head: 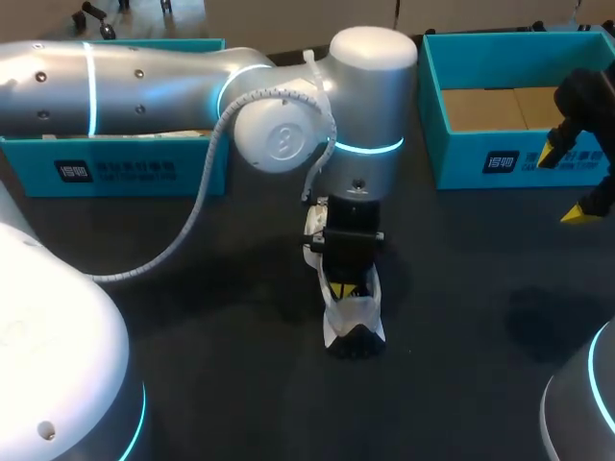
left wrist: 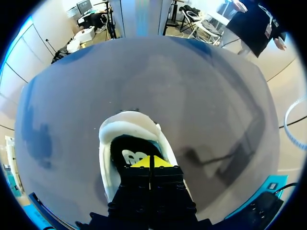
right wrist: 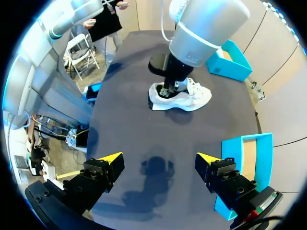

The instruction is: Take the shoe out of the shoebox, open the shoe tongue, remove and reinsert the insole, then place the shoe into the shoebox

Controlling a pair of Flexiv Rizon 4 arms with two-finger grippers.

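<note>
Standing outside the shoebox (head: 461, 165), the shoe (head: 354, 322) has the left end effector (left wrist: 149, 162) closed inside it; insole work and reboxing judged outstanding; right end effector (right wrist: 158, 158) open.

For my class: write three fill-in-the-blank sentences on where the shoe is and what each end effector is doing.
1. The white shoe rests on the ____.
2. The left end effector has its yellow tips down inside the ____.
3. The right end effector hangs ____, holding nothing.
Missing words: table; shoe; open.
</note>
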